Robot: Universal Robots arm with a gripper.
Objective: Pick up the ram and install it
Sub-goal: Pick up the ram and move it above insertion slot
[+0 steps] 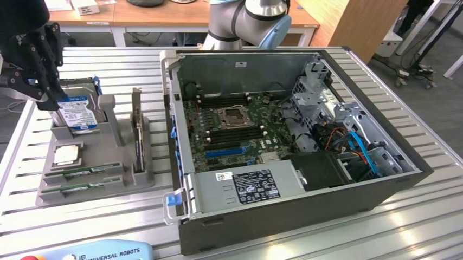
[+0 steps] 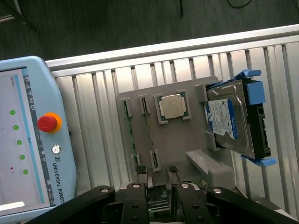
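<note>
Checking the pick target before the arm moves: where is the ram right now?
Two ram sticks stand on edge in the gray holder at the exterior view's left, just camera-side of the silver processor chip, beside the open computer case.

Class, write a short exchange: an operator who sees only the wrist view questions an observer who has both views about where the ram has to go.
Operator: I see two ram sticks lying in the grey holder, and my gripper is open. Where is the computer?
Observer: The case lies with its open side up, next to the holder, on the exterior view's right of it.
Operator: Are the memory slots free?
Observer: The long dark slots on either side of the processor socket look empty.
</note>
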